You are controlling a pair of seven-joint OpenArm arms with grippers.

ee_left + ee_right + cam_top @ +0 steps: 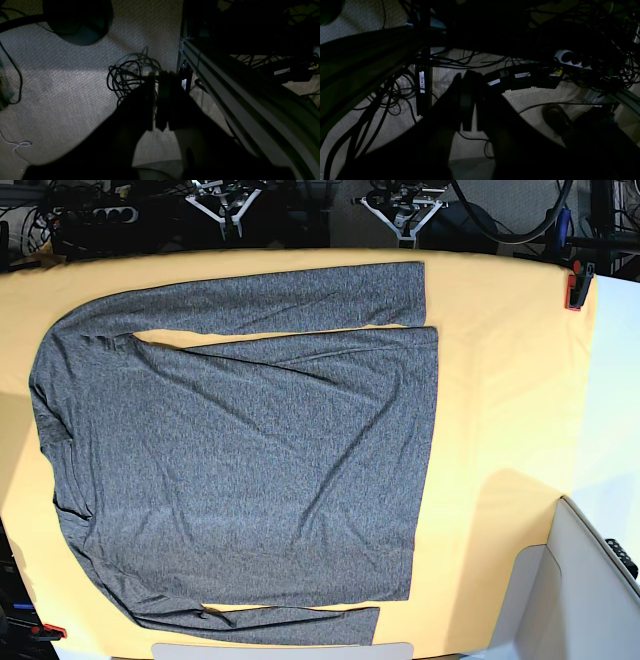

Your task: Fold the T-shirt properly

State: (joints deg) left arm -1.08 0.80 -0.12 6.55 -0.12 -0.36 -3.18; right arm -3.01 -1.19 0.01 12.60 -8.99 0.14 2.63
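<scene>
T-shirt [250, 460]: heather-grey long-sleeved knit, plain, no print. Lies spread flat and unfolded on yellow cloth [500, 400], body filling most of it. Collar end toward base view's left, hem a straight edge toward the right. One sleeve runs along the top edge, other along the bottom, both roughly parallel to body. Light wrinkles near shoulders. No fingers on it; it lies just in front of both grippers.

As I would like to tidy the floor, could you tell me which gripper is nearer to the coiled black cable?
Left. The left gripper hangs right over the coiled black cable; the right gripper hangs beyond the labelled post from it.
</scene>
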